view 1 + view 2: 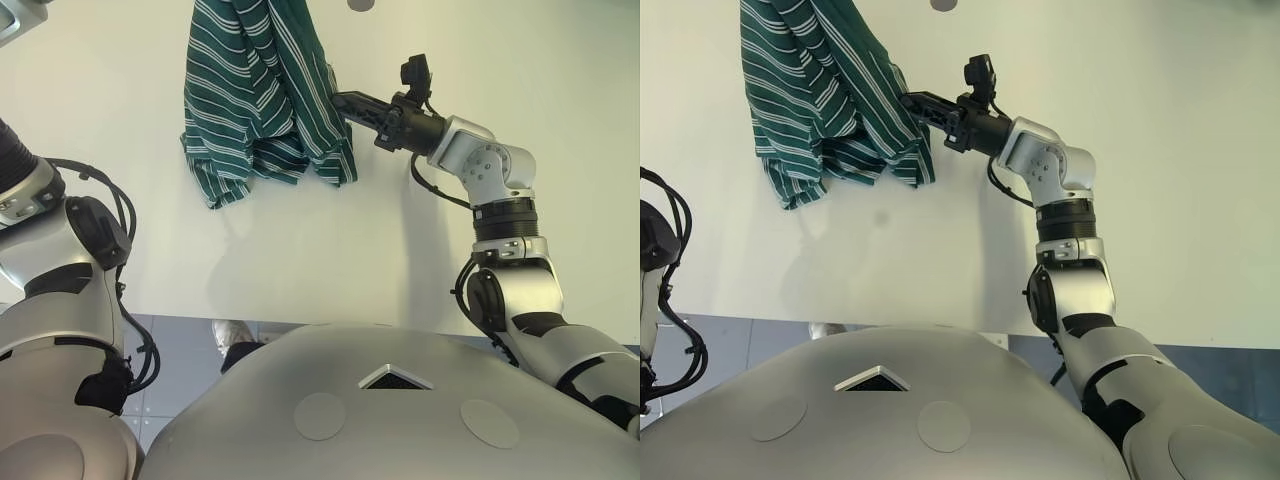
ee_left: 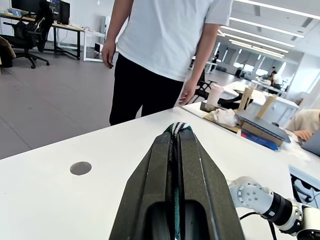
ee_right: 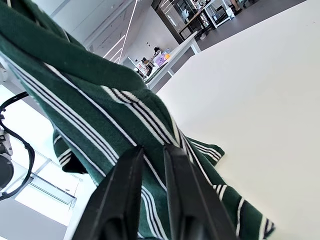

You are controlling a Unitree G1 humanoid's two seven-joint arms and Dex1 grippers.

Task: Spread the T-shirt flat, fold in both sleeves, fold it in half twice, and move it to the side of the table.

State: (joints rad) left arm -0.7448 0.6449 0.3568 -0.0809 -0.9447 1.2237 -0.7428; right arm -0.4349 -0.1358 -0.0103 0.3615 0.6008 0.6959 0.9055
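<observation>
Hanging in a bunched column over the far half of the table (image 1: 300, 250) is the T-shirt (image 1: 255, 110), dark green with thin white stripes.

- Left side of the table: the left gripper (image 2: 176, 131) is raised above the tabletop. Its two dark fingers (image 2: 155, 185) are pressed together, with a thin ridge of striped cloth pinched in the seam between them (only the fabric's edge peeks out at the tips).
- Middle of the table, toward its far edge: the shirt drops down from above. Its folds are gathered and twisted, not spread. The lower end reaches the tabletop and lies there crumpled, flaring a little toward the table's left side. A soft shadow falls on the white surface just nearer than the cloth.
- Far edge of the table, just right of the shirt's top: a small grey round disc (image 1: 360, 4) is set in the surface.
- Right half of the table: the right gripper (image 1: 337, 98) is held level above the tabletop, pointing toward the table's left side. Its tips are buried in the shirt's right-hand fold. In the right wrist view its fingers (image 3: 122, 200) stand almost together, and striped fabric fills the narrow slot between them.
</observation>
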